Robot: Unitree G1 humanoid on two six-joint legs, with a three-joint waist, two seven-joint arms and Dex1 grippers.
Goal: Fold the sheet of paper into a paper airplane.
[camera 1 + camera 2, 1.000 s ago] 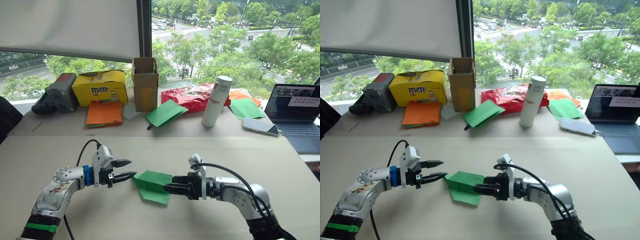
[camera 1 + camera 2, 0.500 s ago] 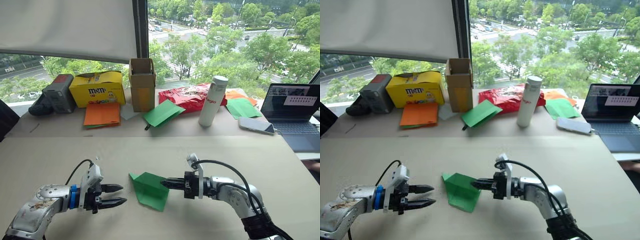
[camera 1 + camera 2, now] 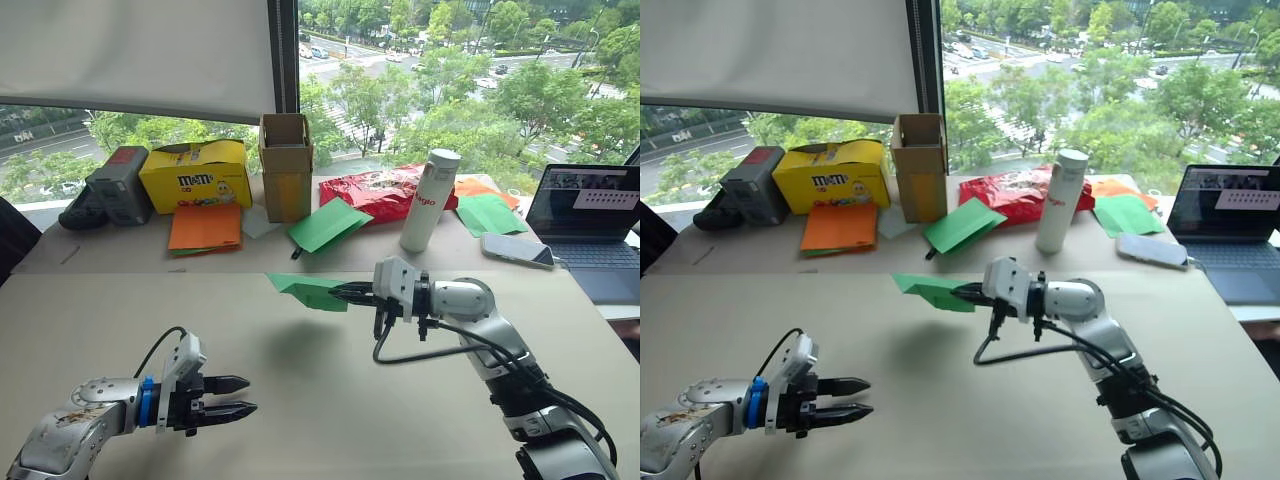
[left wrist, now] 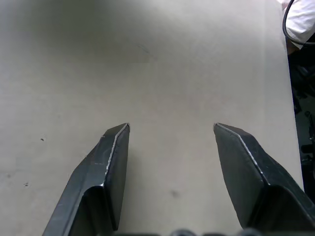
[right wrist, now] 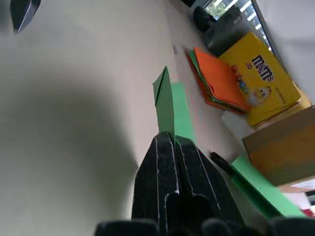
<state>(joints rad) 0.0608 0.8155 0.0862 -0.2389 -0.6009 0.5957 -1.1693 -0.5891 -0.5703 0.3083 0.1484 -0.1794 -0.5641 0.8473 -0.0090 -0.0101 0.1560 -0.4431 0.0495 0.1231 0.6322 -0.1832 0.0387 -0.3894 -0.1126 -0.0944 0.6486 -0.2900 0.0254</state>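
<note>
Left tool: sits low over the bench at the near left, fingers spread apart with nothing between them. The left wrist view shows bare bench surface in the gap.

Paper airplane: bright green, folded into a flat pointed wedge. It is held clear of the bench, roughly level, its point directed to the robot's left. A soft shadow lies on the bench beneath it. The right wrist view shows the green wedge projecting straight out from the fingertips.

Right tool: raised above the middle of the bench, fingers pressed together on the right end of the paper airplane. The left tool is well apart from it, lower and nearer the robot.

Back of the bench, left to right: a dark grey device, a yellow carton, orange paper sheets lying just in front of the carton, an upright open cardboard box, a loose green sheet, a red snack bag, a white bottle standing upright, further green and orange sheets, a phone lying flat, and an open laptop at the far right edge.
</note>
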